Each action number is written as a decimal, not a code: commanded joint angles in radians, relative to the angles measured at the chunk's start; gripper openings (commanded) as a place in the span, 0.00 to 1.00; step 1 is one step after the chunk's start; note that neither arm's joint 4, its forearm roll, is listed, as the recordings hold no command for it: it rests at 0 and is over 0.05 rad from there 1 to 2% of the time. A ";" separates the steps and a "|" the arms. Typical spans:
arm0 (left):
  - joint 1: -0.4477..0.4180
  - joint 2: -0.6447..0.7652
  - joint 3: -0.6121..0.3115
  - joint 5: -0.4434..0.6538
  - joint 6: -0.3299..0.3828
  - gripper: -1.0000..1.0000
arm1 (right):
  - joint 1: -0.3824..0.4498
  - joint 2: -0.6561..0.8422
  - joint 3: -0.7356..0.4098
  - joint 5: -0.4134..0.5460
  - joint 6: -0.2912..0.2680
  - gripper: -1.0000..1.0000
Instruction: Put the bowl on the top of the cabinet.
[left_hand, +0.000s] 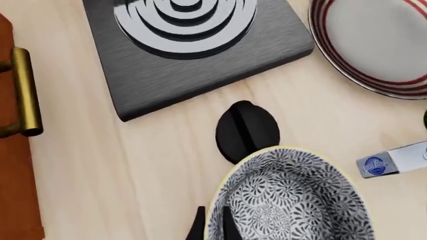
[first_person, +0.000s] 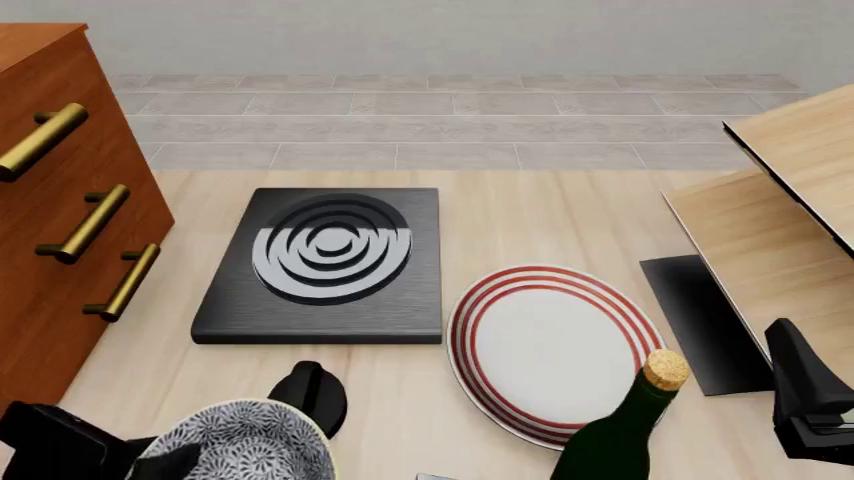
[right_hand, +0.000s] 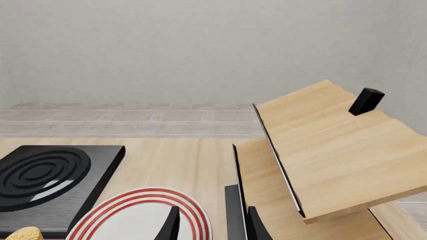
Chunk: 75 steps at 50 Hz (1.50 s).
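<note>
Pale wood table (first_person: 561, 215) carries a black hotplate (first_person: 326, 266), a red-ringed plate (first_person: 554, 350), a corked bottle (first_person: 627, 425) and a black knob-like disc (first_person: 310, 395); the bowl (first_person: 240, 442) sits at the near left edge, with the left hand (left_hand: 212, 225) clamped on its rim, one finger inside and one outside. Risk: a one-sided rim pinch may let the bowl tilt or slip on the lift to the tall cabinet (first_person: 67, 200), and its wall could clip the brass handles (first_person: 83, 224). Right hand (right_hand: 210, 225) hangs apart and empty above the plate, near the light-wood shelf unit (right_hand: 327, 150).
</note>
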 joint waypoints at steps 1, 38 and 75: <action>0.018 0.020 -0.053 -0.033 0.026 0.00 | 0.000 0.000 0.000 0.000 0.000 1.00; 0.015 -0.014 -0.272 0.003 0.023 0.00 | 0.000 0.000 0.000 0.000 0.000 1.00; -0.059 0.259 -0.564 -0.158 -0.072 0.00 | 0.000 0.000 0.000 0.000 0.000 1.00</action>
